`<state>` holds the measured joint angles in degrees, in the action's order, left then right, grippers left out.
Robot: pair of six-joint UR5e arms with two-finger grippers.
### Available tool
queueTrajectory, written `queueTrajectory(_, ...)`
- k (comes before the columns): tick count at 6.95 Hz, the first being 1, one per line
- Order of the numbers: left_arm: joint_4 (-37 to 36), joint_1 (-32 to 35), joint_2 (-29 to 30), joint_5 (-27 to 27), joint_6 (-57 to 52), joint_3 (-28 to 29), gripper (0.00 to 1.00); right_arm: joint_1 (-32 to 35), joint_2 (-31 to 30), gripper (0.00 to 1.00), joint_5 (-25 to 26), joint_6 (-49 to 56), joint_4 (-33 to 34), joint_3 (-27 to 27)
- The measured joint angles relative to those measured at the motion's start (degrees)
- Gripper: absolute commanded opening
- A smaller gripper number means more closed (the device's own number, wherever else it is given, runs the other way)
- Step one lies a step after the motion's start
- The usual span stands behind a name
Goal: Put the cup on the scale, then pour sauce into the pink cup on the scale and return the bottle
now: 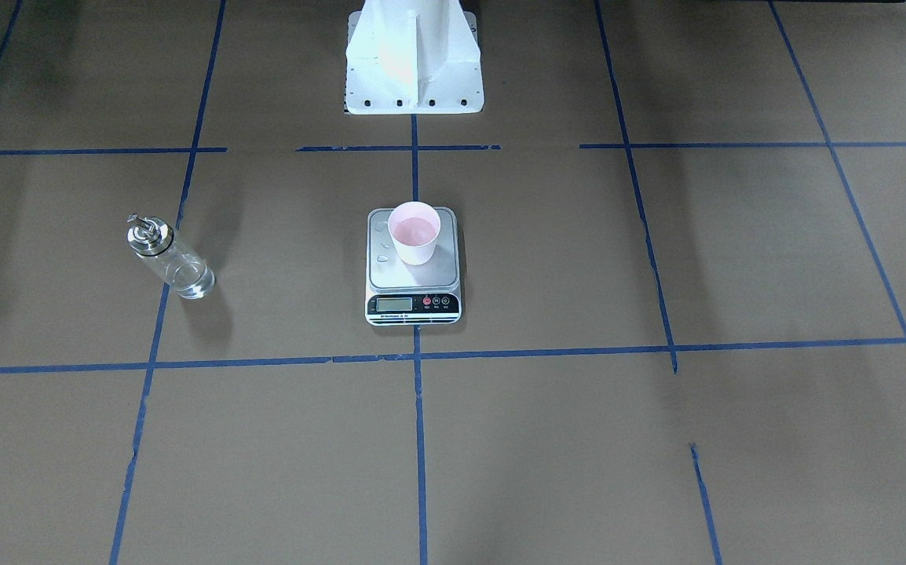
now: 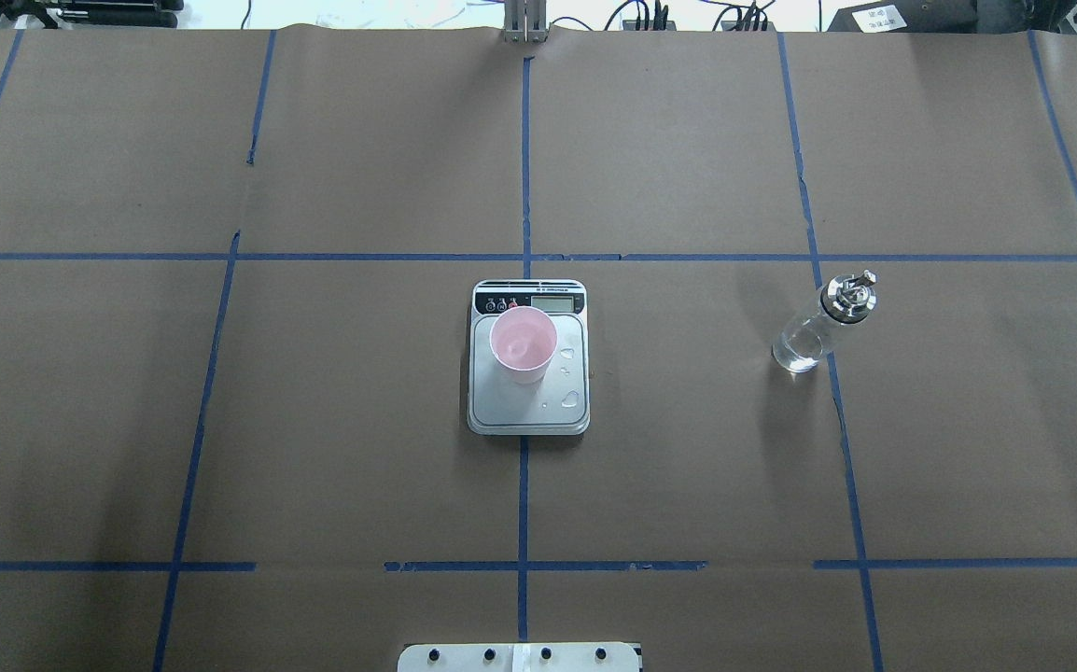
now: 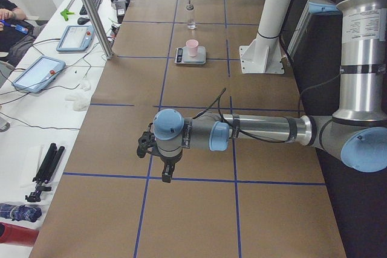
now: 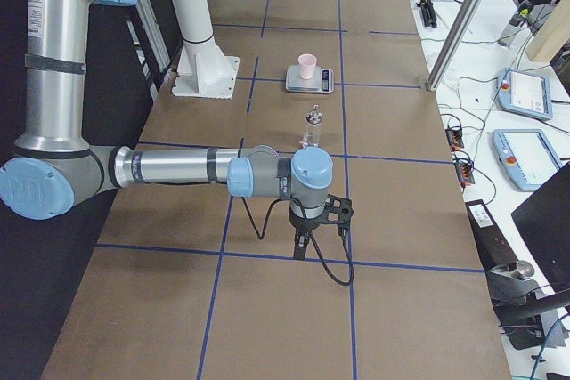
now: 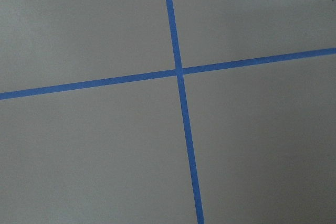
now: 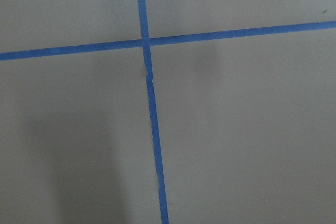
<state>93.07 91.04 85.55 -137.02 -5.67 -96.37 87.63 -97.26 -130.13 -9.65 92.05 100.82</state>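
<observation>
The pink cup (image 1: 414, 233) stands upright on the scale (image 1: 414, 276), near its display end; it also shows in the overhead view (image 2: 523, 345). A few water drops lie on the scale's platform (image 2: 572, 399). The glass bottle (image 1: 169, 257) with its metal spout stands upright on the table, apart from the scale, on the robot's right (image 2: 818, 325). The left gripper (image 3: 164, 173) shows only in the exterior left view, high over the table far from the scale. The right gripper (image 4: 301, 245) shows clearly only in the exterior right view, beyond the bottle (image 4: 313, 126). Both are open.
The white robot pedestal (image 1: 414, 63) stands behind the scale. Blue tape lines (image 5: 178, 72) cross the brown table paper; both wrist views show only these. An aluminium post (image 3: 91, 10) and tablets (image 3: 37, 72) stand off the table's far side.
</observation>
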Motion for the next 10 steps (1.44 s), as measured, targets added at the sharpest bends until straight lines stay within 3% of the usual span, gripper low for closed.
queueTrajectory(10, -0.02, -0.25, 0.46, 3.04, 0.21, 0.22, 1.00, 0.00, 0.02, 1.00, 0.05, 0.10, -1.96, -0.09)
